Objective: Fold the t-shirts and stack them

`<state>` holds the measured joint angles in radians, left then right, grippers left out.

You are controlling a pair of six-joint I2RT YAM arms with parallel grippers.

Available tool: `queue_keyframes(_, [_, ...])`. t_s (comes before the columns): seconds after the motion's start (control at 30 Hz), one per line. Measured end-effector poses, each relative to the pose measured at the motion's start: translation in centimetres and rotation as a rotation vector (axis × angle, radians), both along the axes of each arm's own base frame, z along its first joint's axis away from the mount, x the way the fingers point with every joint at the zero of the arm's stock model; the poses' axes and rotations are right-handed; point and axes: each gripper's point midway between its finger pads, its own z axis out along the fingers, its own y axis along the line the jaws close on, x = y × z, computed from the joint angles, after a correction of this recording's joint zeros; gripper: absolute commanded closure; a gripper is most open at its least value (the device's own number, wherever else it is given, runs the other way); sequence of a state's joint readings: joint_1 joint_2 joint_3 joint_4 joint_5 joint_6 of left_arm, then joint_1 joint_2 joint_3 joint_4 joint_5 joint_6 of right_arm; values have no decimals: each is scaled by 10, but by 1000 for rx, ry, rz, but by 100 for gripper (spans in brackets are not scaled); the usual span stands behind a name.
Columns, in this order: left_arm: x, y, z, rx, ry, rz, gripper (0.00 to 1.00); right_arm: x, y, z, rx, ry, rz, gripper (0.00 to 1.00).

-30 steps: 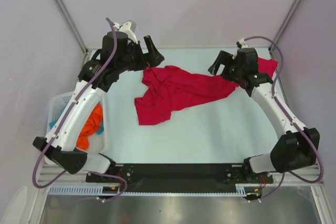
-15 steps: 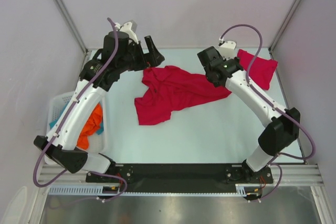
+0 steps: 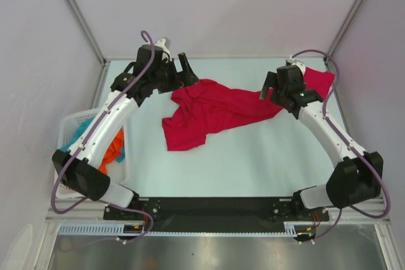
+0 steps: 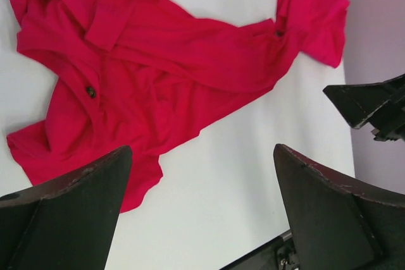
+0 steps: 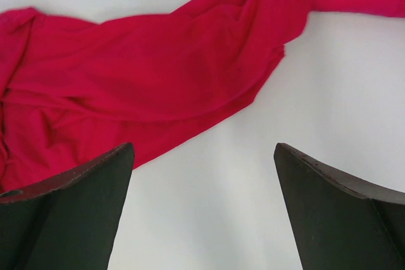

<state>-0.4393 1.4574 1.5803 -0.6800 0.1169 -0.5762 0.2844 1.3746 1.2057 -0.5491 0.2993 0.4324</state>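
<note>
Crumpled t-shirt (image 3: pixel 212 109) between left gripper (image 3: pixel 185 71) and right gripper (image 3: pixel 267 88), both spread wide, empty, red cloth (image 3: pixel 320 81) beyond right claw partly hidden, possibly separate

The right arm (image 3: pixel 323 128) hides part of the far t-shirt (image 3: pixel 318 79) in the corner. The left arm (image 3: pixel 107 118) covers much of the basket (image 3: pixel 66 128) and its clothes (image 3: pixel 114 148). The spread t-shirt (image 5: pixel 126 80) runs off the right wrist view's left edge.

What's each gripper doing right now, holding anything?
Left gripper: open, empty, near the red t-shirt.
Right gripper: open, empty, near it too.
</note>
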Motion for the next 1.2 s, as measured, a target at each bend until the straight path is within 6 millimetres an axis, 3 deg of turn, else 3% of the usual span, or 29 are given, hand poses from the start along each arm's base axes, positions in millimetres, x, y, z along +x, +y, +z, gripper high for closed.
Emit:
queue_keyframes(0.13, [4,-4,-28,13,70,-7,1,13,13,-26,26,72,59,0])
queue_keyframes(0.23, [5,-6,-31,10,75,-13,1,18,9,-43,47,118,54,5])
queue_keyframes(0.4, [17,-7,-41,-1,90,-14,2,35,3,-64,46,177,4,5])
queue_keyframes(0.57, [33,-9,-81,11,183,-8,2,38,19,-66,47,193,27,9])
queue_keyframes(0.67, [37,-13,-110,-31,256,-21,3,48,17,-70,73,202,10,9])
queue_keyframes(0.77, [33,-11,-140,-54,340,-14,3,53,10,-88,81,241,-16,9])
queue_keyframes(0.87, [25,-8,-157,-60,393,-12,4,56,5,-110,90,293,-39,9])
queue_keyframes(1.0, [13,-10,-166,-86,412,-31,4,72,5,-126,100,328,-51,10])
queue_keyframes(1.2, [-27,-3,-170,-107,433,-55,4,98,12,-133,128,318,-56,10])
